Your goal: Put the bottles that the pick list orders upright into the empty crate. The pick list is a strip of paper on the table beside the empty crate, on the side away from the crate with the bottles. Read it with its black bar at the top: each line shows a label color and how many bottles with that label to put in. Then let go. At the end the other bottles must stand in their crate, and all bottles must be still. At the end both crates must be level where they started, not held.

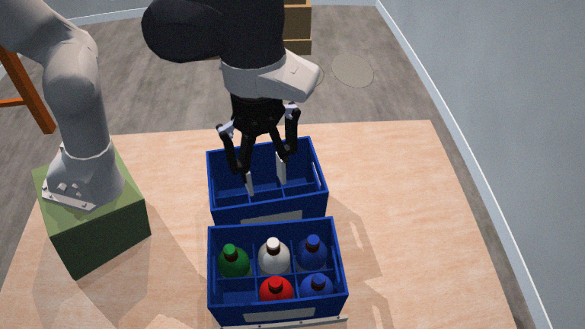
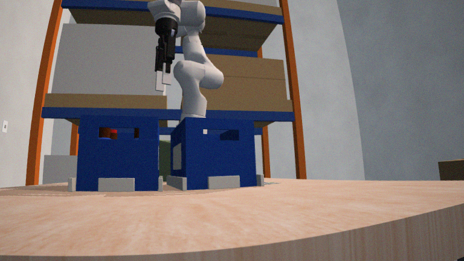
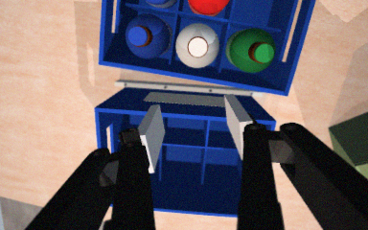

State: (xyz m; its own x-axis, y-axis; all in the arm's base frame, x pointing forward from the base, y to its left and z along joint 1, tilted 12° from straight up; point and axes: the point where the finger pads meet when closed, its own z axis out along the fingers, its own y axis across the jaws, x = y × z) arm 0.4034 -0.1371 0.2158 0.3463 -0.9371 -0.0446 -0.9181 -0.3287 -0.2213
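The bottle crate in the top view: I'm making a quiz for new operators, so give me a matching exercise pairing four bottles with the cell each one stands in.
Bottles:
1. green bottle
2. white bottle
3. red bottle
4. the blue bottle nearer the camera

Cells of the bottle crate, as the top view shows it:
A. near row, middle
B. far row, left
C. near row, right
D. far row, middle

Pairs: 1-B, 2-D, 3-A, 4-C.

The near-left cell holds nothing, and the gripper, holding nothing, hangs over the gap between the two crates.
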